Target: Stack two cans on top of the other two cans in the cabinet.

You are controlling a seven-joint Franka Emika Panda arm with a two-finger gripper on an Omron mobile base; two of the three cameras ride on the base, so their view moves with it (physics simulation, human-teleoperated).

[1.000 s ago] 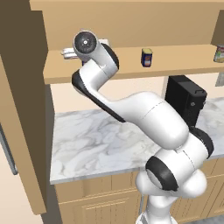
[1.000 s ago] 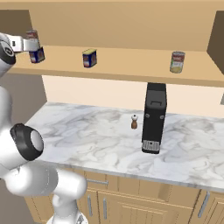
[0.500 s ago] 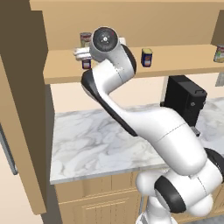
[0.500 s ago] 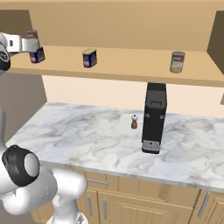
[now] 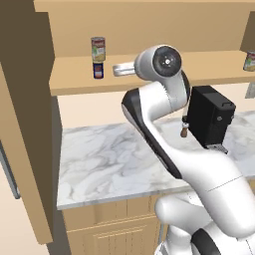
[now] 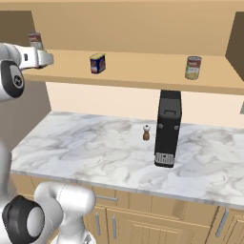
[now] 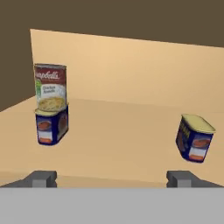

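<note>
On the tan wooden cabinet (image 5: 149, 74) shelf's left end, one tall cylindrical can (image 7: 50, 87) stands stacked on a squat blue can (image 7: 51, 125). Since a moment ago the tool (image 7: 111, 177) has backed away, jaws wide and empty. Bare shelf separates the second blue can (image 6: 97, 63) and the other tall can (image 6: 193, 67), far right.
</note>
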